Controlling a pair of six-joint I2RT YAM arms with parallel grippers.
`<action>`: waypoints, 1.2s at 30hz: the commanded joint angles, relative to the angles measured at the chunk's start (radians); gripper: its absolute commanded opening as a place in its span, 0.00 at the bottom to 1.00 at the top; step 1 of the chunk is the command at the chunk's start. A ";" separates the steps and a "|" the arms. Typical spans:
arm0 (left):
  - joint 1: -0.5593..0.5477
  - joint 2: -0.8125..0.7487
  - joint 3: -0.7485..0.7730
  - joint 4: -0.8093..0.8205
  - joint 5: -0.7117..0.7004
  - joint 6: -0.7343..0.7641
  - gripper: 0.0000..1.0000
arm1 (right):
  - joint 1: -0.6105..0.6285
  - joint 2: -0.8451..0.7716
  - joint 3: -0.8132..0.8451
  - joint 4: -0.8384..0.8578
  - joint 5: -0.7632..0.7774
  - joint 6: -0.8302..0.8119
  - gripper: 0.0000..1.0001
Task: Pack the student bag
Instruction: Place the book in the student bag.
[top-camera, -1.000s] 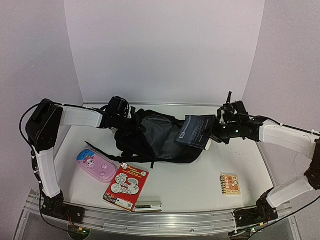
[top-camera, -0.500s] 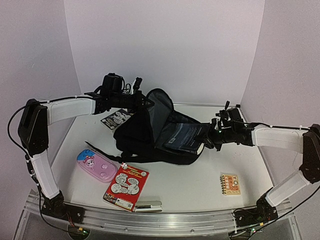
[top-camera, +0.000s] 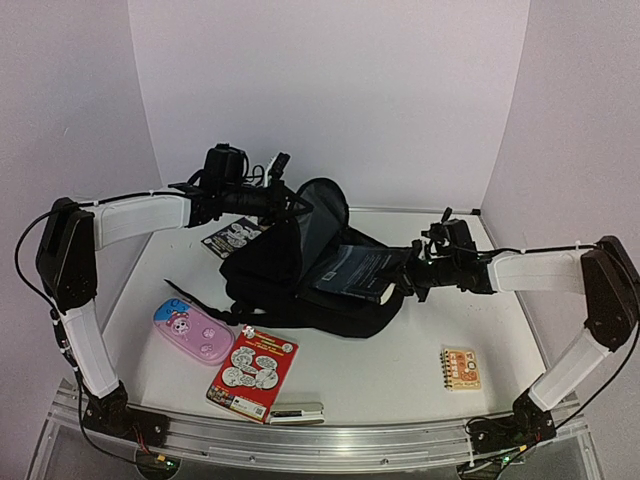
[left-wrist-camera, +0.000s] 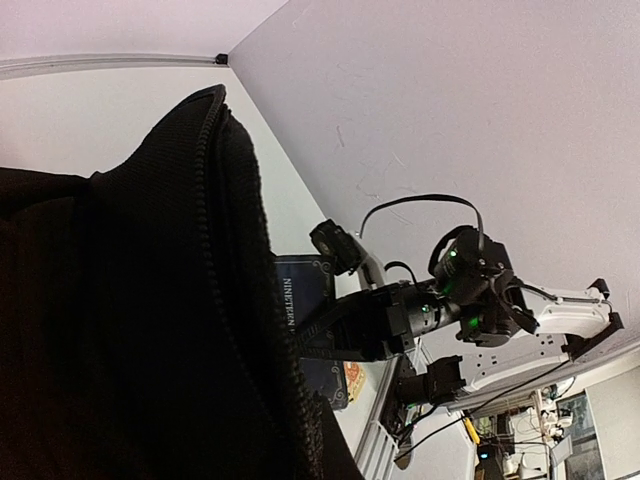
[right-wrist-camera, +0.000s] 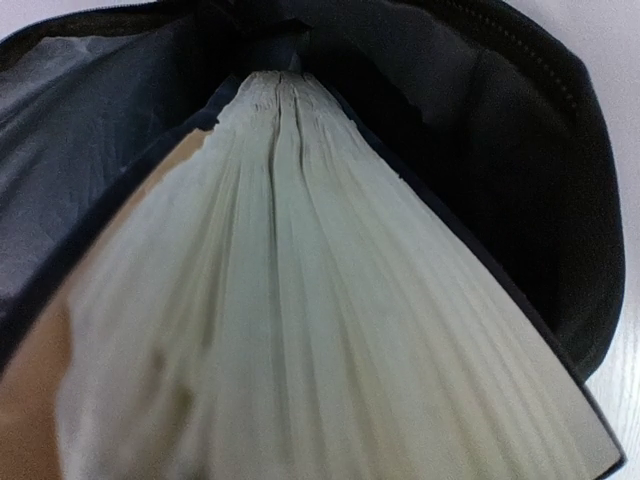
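Centrally on the table (top-camera: 400, 372) lies the student bag (top-camera: 285, 295), a slumped black backpack with its mouth facing right and its greyish lining showing.

The left arm (top-camera: 140, 222) rises from its base, bends at a high elbow near the left wall, and runs almost level to the right. The left gripper (top-camera: 283, 200) is at the bag's upper rim, fingers pinched on the fabric and holding the flap up in an arch. In the left wrist view, black weave and a zip line fill most of the frame, and the fingers themselves are hidden.

The right arm (top-camera: 540, 270) climbs to an elbow by the right wall, then stretches low and level to the left. The right gripper (top-camera: 408, 275) is clamped on a thick dark-blue book (top-camera: 350, 272), one finger above the cover and one below. The book's far half is inside the bag's mouth. The right wrist view shows only its pale page edges running into the dark interior.

In front of the bag lie a pink pencil case (top-camera: 193, 331), a red picture booklet (top-camera: 252, 372) and, to the right, a small spiral notepad (top-camera: 460, 367).
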 joint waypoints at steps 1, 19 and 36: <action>0.002 -0.024 0.070 0.099 0.068 -0.017 0.00 | -0.003 0.037 0.081 0.285 -0.078 0.070 0.00; -0.083 0.075 0.189 0.068 0.096 -0.012 0.00 | 0.023 0.221 0.184 0.454 -0.093 0.124 0.00; -0.161 0.143 0.244 0.108 0.061 -0.042 0.00 | 0.057 0.509 0.431 0.391 0.001 0.023 0.08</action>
